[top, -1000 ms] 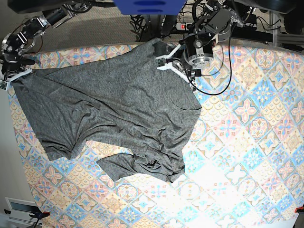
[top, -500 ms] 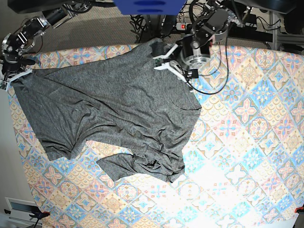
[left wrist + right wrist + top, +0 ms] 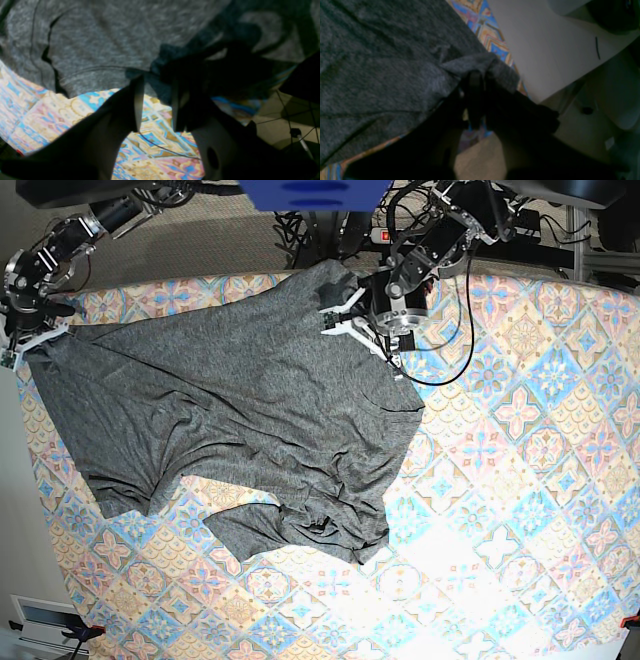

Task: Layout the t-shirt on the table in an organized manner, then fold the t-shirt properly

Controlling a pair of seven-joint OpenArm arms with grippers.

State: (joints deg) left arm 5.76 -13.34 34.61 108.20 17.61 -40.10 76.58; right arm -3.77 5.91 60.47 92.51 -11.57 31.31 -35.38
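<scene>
The left claw [image 3: 155, 100] has its two fingers apart, with a gap between them. Through that gap you can see the table [image 3: 155, 140] with its blue, pink and cream tiles, lying under the claw. A thin dark wire runs across the tiles just below the fingers. The edge of the grey t-shirt [image 3: 105, 42] is right at the tips of the fingers and spreads out past them. I cannot tell if the tips touch the cloth.

The right claw [image 3: 476, 82] has its fingers squeezed together on a bunched corner of the t-shirt [image 3: 382, 75]. The cloth folds over the finger tips. Most of the shirt spreads away to one side of this claw. On the other side is the table's edge [image 3: 492, 37], then bare floor.

From above, the t-shirt [image 3: 230, 410] lies wide but wrinkled on the table [image 3: 520, 480]. The right claw [image 3: 25, 345] holds its far corner at the table's edge. The left claw [image 3: 360, 335] hangs over the shirt's other top edge. The shirt's lower part is crumpled, far from both claws.
</scene>
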